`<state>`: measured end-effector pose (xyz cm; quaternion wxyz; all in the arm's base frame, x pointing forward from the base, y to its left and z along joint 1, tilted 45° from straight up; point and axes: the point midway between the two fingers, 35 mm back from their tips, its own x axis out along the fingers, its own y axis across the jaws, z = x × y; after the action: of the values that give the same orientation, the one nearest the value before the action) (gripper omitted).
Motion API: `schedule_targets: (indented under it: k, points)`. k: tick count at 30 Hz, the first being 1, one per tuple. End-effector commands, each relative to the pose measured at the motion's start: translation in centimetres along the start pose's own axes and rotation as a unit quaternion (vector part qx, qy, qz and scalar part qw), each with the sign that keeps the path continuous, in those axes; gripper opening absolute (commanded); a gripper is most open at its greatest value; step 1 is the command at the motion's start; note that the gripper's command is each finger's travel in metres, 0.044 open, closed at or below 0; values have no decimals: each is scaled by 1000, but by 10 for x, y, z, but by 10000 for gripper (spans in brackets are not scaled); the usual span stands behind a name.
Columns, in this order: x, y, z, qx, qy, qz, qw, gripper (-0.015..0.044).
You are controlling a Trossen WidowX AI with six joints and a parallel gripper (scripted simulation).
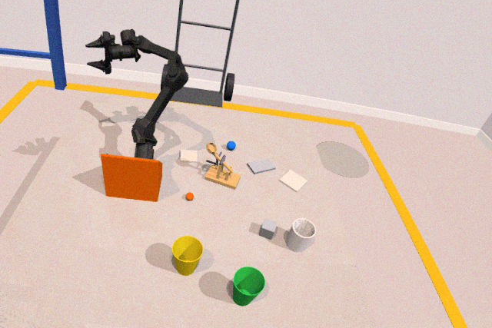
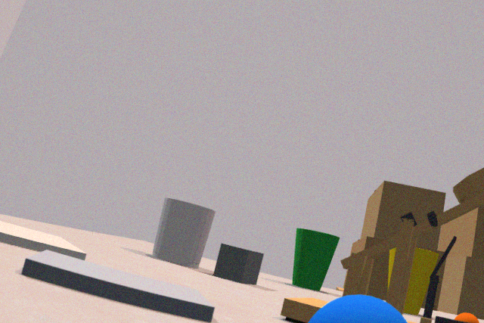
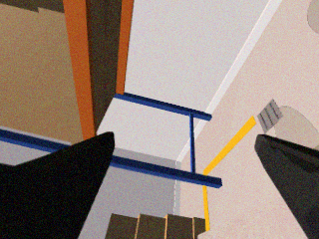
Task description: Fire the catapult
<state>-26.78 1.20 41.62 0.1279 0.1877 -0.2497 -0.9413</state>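
Note:
The wooden catapult [image 1: 228, 182] [image 2: 401, 265] stands on the floor, its spoon-like cup raised toward the back left; I see no ball in the cup. A blue ball [image 1: 231, 145] [image 2: 358, 309] lies just behind it. A small orange ball [image 1: 190, 196] [image 2: 466, 318] lies in front and to its left. The white mug [image 1: 300, 239] [image 2: 183, 233] stands upright at the front right in the top view. My gripper [image 1: 87, 54] [image 3: 184, 139] is wide open and empty, high in the air at the upper left, far from balls and catapult.
A grey block [image 1: 267, 229] [image 2: 238, 265] sits beside the mug. A yellow cup [image 1: 186, 263] and a green cup [image 1: 242, 294] [image 2: 314, 259] stand at the front. An orange panel [image 1: 131, 177] stands before the arm's base. A grey tile [image 1: 260, 166] and pale tiles [image 1: 293, 180] [image 1: 188, 155] lie near the catapult.

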Motion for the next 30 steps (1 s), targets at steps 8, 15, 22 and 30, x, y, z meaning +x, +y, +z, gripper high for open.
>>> schedule_targets:
  k: [8,15,22,30]
  points:
    - [-7,-47,8,36,-16,-66,997,440]
    - [-28,-105,15,86,-42,-148,984,440]
    - [-62,-160,15,141,-70,-225,962,440]
    - [-106,-210,6,199,-101,-296,929,440]
